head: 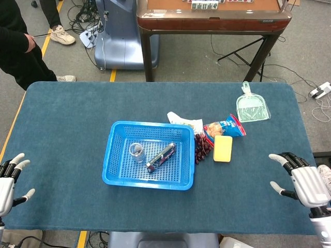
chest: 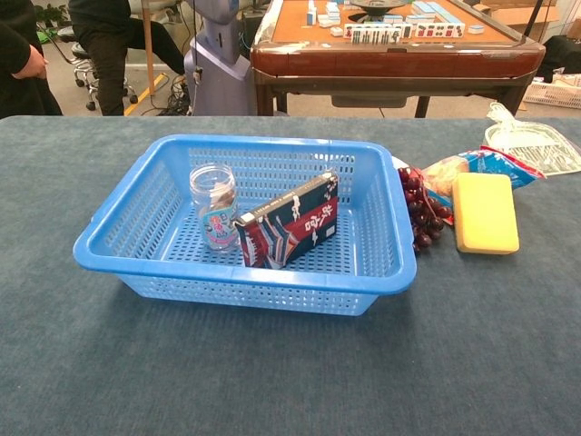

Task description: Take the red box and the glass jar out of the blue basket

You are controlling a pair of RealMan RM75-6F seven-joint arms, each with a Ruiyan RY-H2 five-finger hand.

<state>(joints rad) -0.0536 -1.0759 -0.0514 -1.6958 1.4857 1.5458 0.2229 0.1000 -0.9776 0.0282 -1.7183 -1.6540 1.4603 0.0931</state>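
The blue basket (head: 115, 155) (chest: 118, 245) sits on the table a little left of centre. Inside it a clear glass jar (head: 136, 152) (chest: 214, 205) stands upright at the left. Beside it the red box (head: 161, 156) (chest: 292, 222) stands on its long edge, slanting across the basket floor. My left hand (head: 6, 185) is at the table's near left corner, fingers spread and holding nothing. Over the near right edge, my right hand (head: 302, 182) also has its fingers spread and empty. Both are far from the basket, and neither appears in the chest view.
Right of the basket lie dark grapes (head: 200, 148) (chest: 419, 213), a yellow sponge (head: 223, 148) (chest: 484, 212), a snack bag (head: 225, 127) and white paper (head: 182, 120). A green dustpan (head: 252, 107) lies far right. A person (head: 18, 46) stands beyond the table's far left corner.
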